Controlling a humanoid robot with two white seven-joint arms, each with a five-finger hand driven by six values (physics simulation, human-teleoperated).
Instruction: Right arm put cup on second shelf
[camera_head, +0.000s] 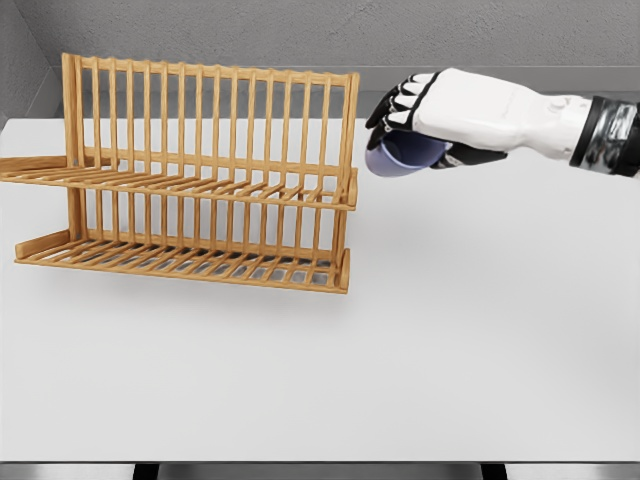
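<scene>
White table (450, 380) bears the wooden rack (200, 180); right of its top, the right hand (425, 120) grips the cup (400, 155), mid-carry. Next: move left over the upper shelf (190, 185).

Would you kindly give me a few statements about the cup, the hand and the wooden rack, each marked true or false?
1. The right hand grasps the cup. True.
2. The cup already rests on the wooden rack. False: it is held in the air, just right of the rack's right end.
3. The rack stands on the white table. True.
4. The cup is red. False: it is pale purple.
5. The rack's lower shelf holds plates. False: both shelves are bare.
</scene>
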